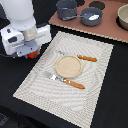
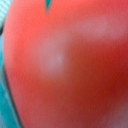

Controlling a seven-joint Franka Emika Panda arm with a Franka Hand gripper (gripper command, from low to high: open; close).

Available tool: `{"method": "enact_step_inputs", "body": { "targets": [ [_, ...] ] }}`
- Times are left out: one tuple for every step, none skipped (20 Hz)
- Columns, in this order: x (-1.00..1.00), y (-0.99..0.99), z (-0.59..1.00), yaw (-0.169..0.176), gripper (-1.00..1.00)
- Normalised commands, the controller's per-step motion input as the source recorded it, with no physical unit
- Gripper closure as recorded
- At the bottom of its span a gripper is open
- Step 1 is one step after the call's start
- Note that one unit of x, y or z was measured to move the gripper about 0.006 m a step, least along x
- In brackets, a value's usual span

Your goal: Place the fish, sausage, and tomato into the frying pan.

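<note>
The tomato (image 2: pixel 70 65) fills the whole wrist view as a blurred red surface very close to the camera. In the exterior view it shows as a small red patch (image 1: pixel 33 54) under the hand, at the exterior view's left, beside the placemat. My gripper (image 1: pixel 31 52) is right over it; its fingers are hidden, so I cannot tell whether they are closed on it. The frying pan (image 1: pixel 98 12) stands on the brown board at the back with a white fish (image 1: pixel 92 17) lying in it. The sausage is not in view.
A taller grey pot (image 1: pixel 66 8) stands next to the pan, and a beige bowl (image 1: pixel 123 17) sits at the back on the exterior view's right. On the striped placemat (image 1: pixel 35 82) lie a tan plate (image 1: pixel 68 66), an orange-handled knife (image 1: pixel 86 58) and a fork (image 1: pixel 67 81).
</note>
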Motion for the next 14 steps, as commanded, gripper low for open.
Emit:
{"method": "enact_step_inputs", "body": {
  "targets": [
    [0.93, 0.68, 1.0, -0.017, 1.0],
    [0.99, 0.69, 1.0, -0.004, 1.0],
    [1.0, 0.7, 1.0, 0.0, 1.0],
    [1.0, 0.71, 1.0, 0.0, 1.0],
    [1.0, 0.73, 1.0, 0.0, 1.0],
    [1.0, 0.73, 1.0, 0.0, 1.0],
    [1.0, 0.73, 1.0, 0.0, 1.0],
    [1.0, 0.74, 1.0, 0.0, 1.0],
    [1.0, 0.75, 1.0, 0.0, 1.0],
    [1.0, 0.75, 1.0, 0.0, 1.0],
    [0.99, 0.76, 1.0, 0.0, 1.0],
    [0.98, 0.76, 1.0, 0.0, 1.0],
    [0.94, 0.76, 1.0, 0.0, 1.0],
    [0.93, 0.76, 1.0, 0.0, 1.0]
  ]
}}
